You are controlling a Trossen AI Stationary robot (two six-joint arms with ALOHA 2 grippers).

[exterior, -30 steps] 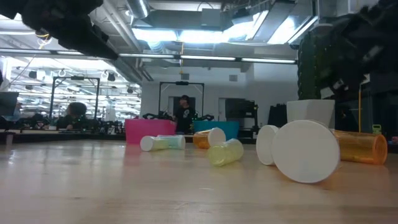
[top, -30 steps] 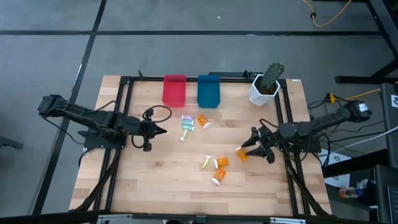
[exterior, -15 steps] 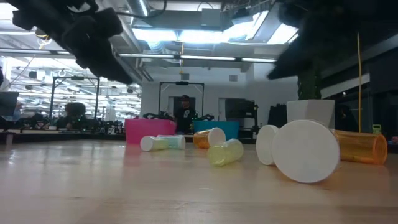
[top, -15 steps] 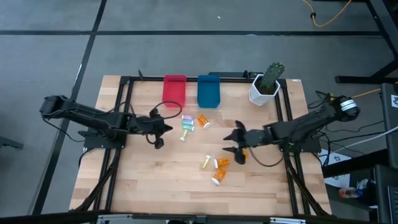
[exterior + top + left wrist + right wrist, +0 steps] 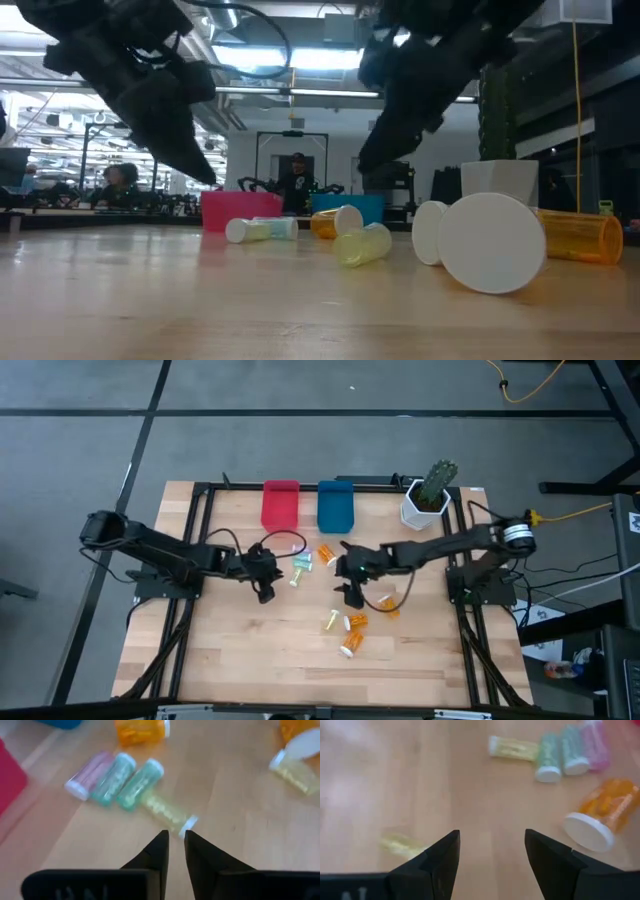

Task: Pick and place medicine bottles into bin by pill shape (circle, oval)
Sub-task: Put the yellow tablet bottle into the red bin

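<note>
My left pincer (image 5: 172, 840) hangs low over the tabletop (image 5: 250, 650) with its two tips a narrow slit apart, holding nothing — just past them lies a yellow-tinted bottle (image 5: 167, 812), and beyond it a row of two teal bottles (image 5: 129, 784) and a pink one (image 5: 90, 774) lying side by side, touching. My right pincer (image 5: 492, 851) stands with its fingers spread wide and empty above bare wood; beyond them I see the same row, with an orange bottle (image 5: 602, 815) on its side nearby, white cap towards me. From above, my two pincers flank this cluster of medicine bottles (image 5: 300, 565), left one just beside it. Nearer the front edge lie more orange bottles (image 5: 353, 632) and a small yellow one (image 5: 330, 622). Farthest back stand the red bin (image 5: 280, 505) and the blue bin (image 5: 335, 507), side by side — a white cactus pot (image 5: 425, 508) off to their right.
</note>
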